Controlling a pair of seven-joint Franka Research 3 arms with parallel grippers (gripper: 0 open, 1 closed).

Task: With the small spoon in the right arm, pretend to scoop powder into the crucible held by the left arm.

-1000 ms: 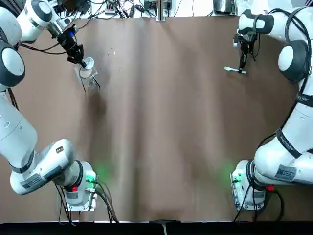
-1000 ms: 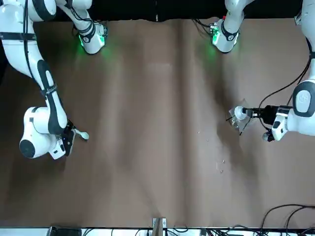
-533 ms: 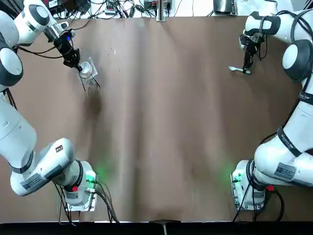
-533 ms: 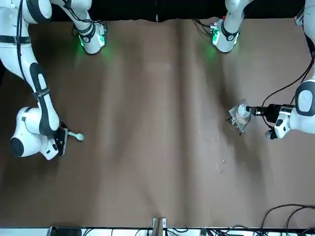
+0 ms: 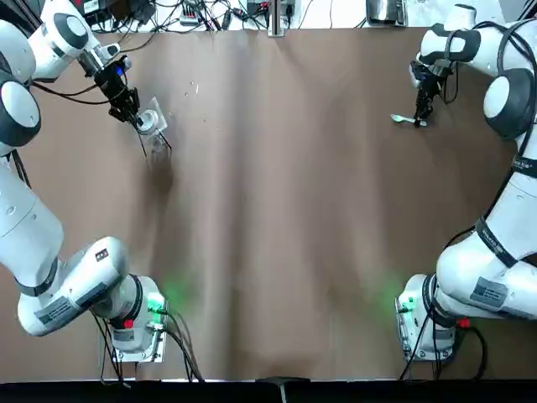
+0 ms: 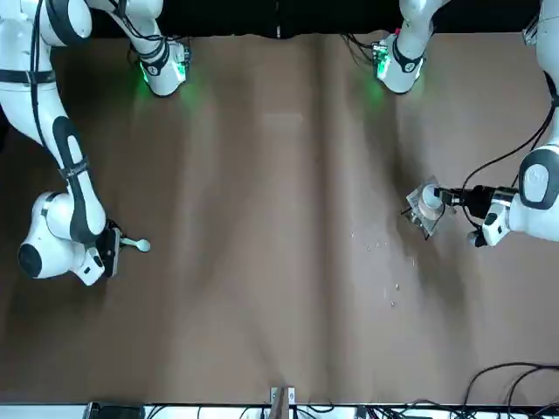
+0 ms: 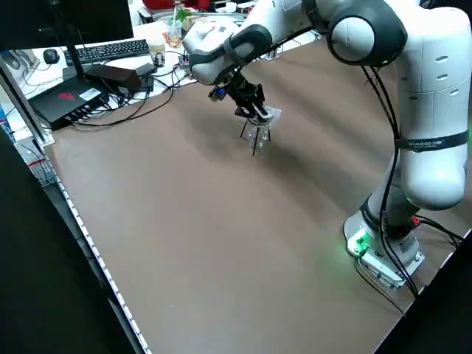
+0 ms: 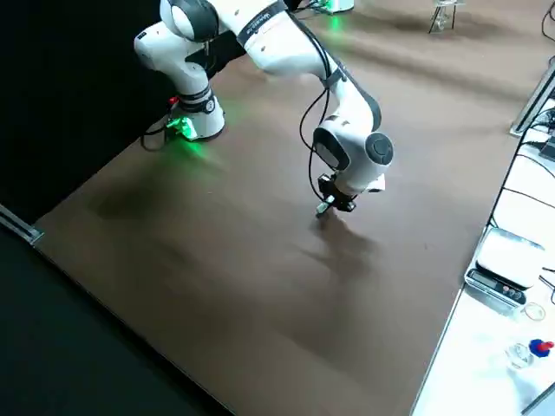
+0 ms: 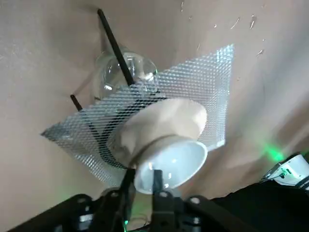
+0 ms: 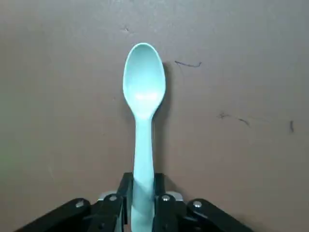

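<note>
Both things appear gripped, so the step in hand seems to be the start of bringing them together; the pretend scoop itself is not yet begun.

At the far left corner of the table, the left gripper has its jaws closed narrowly on the rim of the crucible. The crucible rests on the wire mesh of a small legged stand, with a glass bulb beneath the mesh.

Near the far right corner, the right gripper has its jaws closed on the handle of the spoon. The bowl points away from the fingers and lies low over the table; whether it touches cannot be told. Spoon and crucible are well apart, about half the table's width.

The next move likely calls for lifting the crucible clear of the mesh, mouth upward. Both arms would then travel toward the middle until the spoon's bowl can tip over the crucible's opening. The pinch on the rim is thin, so the lift looks like the risky part.

The table is covered in creased brown cloth, with a few pale specks by the stand. Cables run along the far edge. A keyboard sits on a desk beyond the left side and a scale on a bench beyond the right.
</note>
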